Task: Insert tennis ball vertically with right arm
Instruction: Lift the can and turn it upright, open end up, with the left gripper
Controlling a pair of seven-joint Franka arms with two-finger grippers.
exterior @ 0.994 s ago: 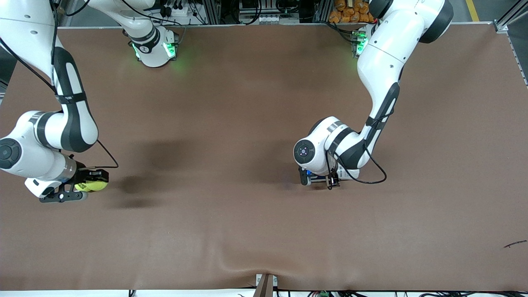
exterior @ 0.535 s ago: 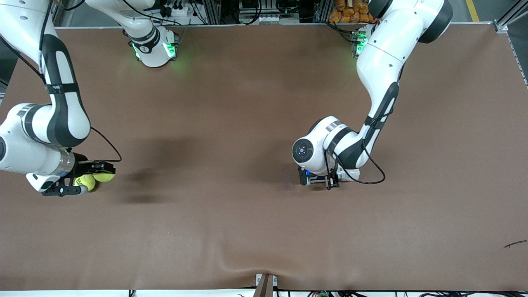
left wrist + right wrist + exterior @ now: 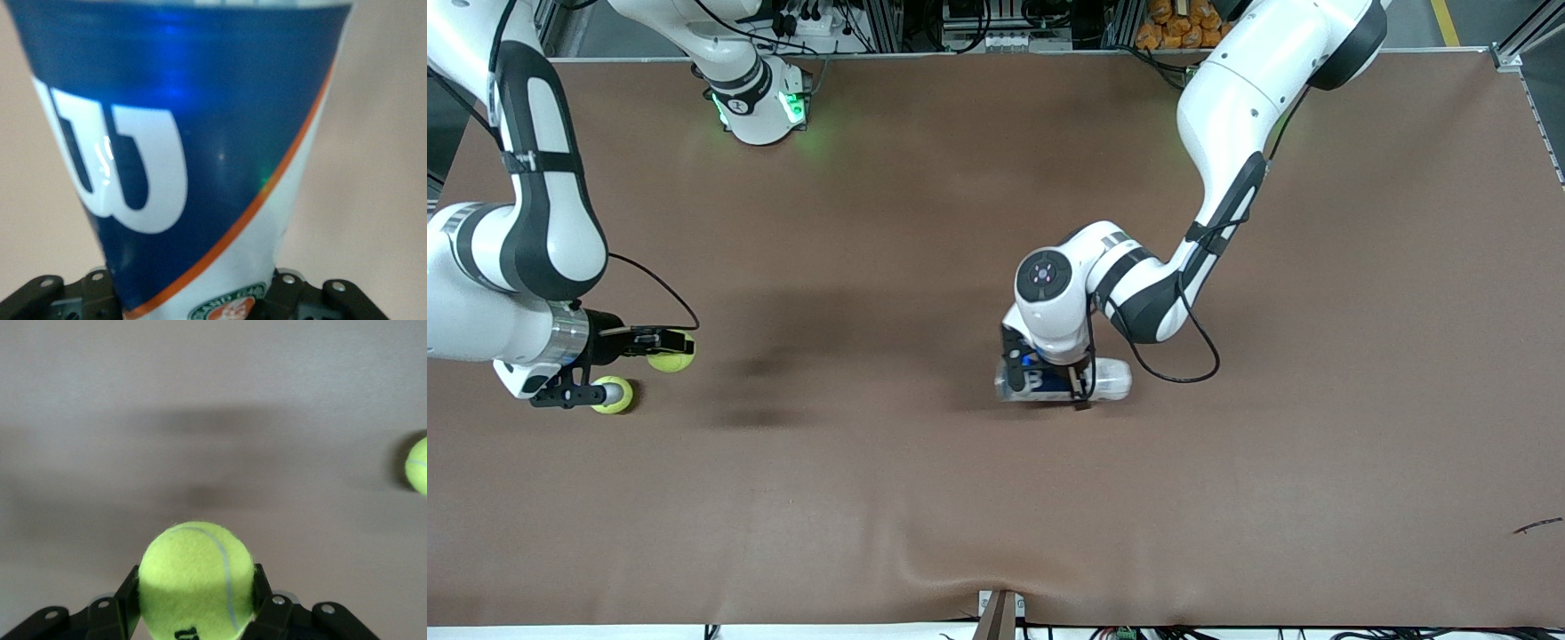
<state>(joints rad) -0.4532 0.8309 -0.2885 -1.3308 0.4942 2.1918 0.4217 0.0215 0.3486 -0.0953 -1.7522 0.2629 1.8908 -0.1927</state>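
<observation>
**K:** Right gripper: what is it doing?

**M:** Fingers pressed in on a yellow-green tennis ball, one on each flank. The ball sits between the fingertips with its white seam curving over the side the wrist camera sees. Black print shows low on the felt, too cut off to read.

**K:** Position?

**M:** It is over the right arm's end of the table. The right arm comes down along that edge with its black cable looping beside the wrist. The fingers point nearly straight down at the table.

**K:** Anything near it?

**M:** A second ball of the same colour lies on the brown surface close by, apart from the held one. A dark shadow lies on the cloth just ahead of the gripper.

**K:** Left gripper?

**M:** Closed around a clear can over the middle of the table. The can has a blue label with a large white W, an orange stripe and a round emblem near the fingers. In the front view it lies on its side, crosswise under the wrist. I cannot tell whether it touches the table.

**K:** Left arm?

**M:** It reaches from its base down to the table's centre, elbow bent, with a cable loop hanging beside the can.
</observation>
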